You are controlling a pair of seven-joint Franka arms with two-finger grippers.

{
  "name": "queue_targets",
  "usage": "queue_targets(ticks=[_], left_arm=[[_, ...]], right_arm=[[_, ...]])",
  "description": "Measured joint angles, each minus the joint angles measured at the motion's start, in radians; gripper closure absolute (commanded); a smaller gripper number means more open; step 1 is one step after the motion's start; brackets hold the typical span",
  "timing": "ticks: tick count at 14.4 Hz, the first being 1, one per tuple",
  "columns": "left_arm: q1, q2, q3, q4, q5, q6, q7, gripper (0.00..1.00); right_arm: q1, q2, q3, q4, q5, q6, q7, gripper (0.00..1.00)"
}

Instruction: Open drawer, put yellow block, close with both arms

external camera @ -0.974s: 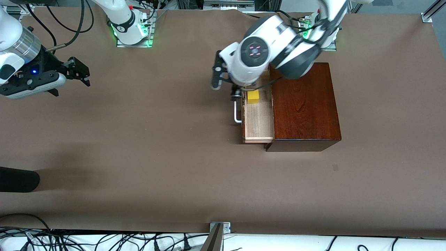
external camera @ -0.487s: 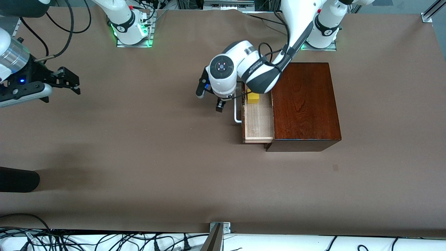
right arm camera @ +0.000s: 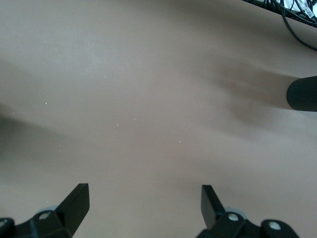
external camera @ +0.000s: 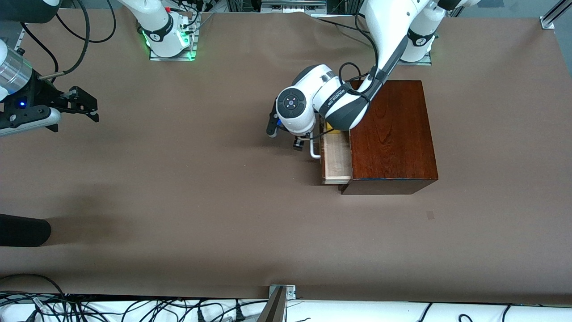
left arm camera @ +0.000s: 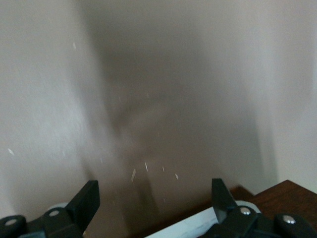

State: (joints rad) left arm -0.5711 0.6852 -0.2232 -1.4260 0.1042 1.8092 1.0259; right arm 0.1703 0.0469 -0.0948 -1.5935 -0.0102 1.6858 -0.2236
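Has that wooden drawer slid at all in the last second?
Yes. The drawer has slid partway into the dark box; less pale tray shows, and its handle sits closer to the box.

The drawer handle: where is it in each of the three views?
Front view: drawer handle, beside the left gripper.
Left wrist view: the white bar between the open fingers.
Right wrist view: not in it.
Shared landmark: dark wooden box.

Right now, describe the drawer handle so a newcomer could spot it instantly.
Find the glossy dark mahogany box at the left arm's end of the table. A pale light-wood drawer sticks partly out toward the right arm's end. On its front sits the white U-shaped bar handle, the only white part there.
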Motion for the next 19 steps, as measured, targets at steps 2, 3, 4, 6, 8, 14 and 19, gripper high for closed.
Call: queue_targets(ticks=[2, 3, 4, 6, 8, 14, 19], left_arm=[[0.014, -0.007, 0.01, 0.0, 0.023, -0.039, -0.004, 0.0], [0.025, -0.012, 0.015, 0.0, 0.03, -0.06, -0.004, 0.0], [0.04, -0.016, 0.019, 0.0, 0.036, -0.076, -0.004, 0.0], [0.067, -0.02, 0.02, 0.0, 0.037, -0.091, -0.004, 0.0], [0.071, -0.02, 0.019, 0.0, 0.037, -0.093, -0.004, 0.0], [0.07, -0.052, 0.017, 0.016, 0.016, -0.091, -0.035, 0.0], [0.083, -0.165, 0.023, 0.075, -0.048, -0.094, -0.147, 0.0]], right_arm=[[0.0, -0.003, -0.001, 0.001, 0.0, -0.034, 0.0, 0.0], [0.0, -0.005, -0.002, 0.001, 0.0, -0.06, 0.0, 0.0], [0.0, -0.006, -0.002, 0.003, -0.001, -0.073, 0.0, 0.0], [0.0, -0.006, -0.004, 0.008, -0.009, -0.083, 0.0, 0.0], [0.0, -0.006, -0.006, 0.012, -0.009, -0.083, 0.0, 0.0], [0.0, -0.006, -0.006, 0.014, -0.009, -0.083, 0.0, 0.0], [0.0, -0.007, -0.007, 0.04, -0.009, -0.083, 0.0, 0.0]])
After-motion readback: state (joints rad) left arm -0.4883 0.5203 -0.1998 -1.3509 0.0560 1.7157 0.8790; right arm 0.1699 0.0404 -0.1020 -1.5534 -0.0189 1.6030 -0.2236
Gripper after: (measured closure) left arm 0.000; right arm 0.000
